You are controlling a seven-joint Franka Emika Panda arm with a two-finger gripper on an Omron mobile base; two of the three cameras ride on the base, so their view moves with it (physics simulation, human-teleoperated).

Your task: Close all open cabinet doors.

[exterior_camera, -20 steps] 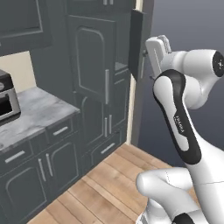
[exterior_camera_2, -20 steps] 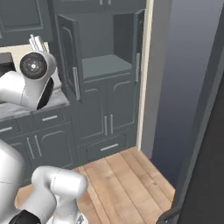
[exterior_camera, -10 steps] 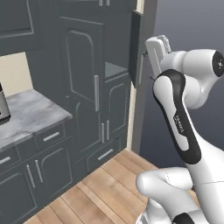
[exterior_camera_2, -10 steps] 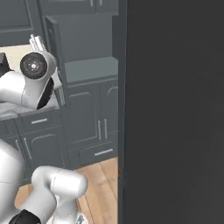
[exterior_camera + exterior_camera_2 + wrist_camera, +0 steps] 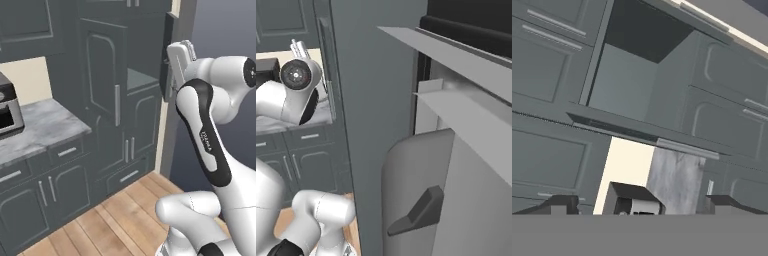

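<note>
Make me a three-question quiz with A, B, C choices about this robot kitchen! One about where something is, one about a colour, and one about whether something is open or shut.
1. Where is the oven?
A. on the counter
B. on the floor
C. inside the tall cabinet

2. What colour are the cabinet doors?
A. white
B. dark grey
C. red

3. The tall cabinet's left door is:
A. shut flat
B. swung open
C. missing

Answers:
1. A: the oven sits on the counter at the left of the left base view.
2. B: the doors are dark slate grey with silver handles.
3. B: the left door stands swung out, and a shelf shows behind it; the right door is open too.
</note>
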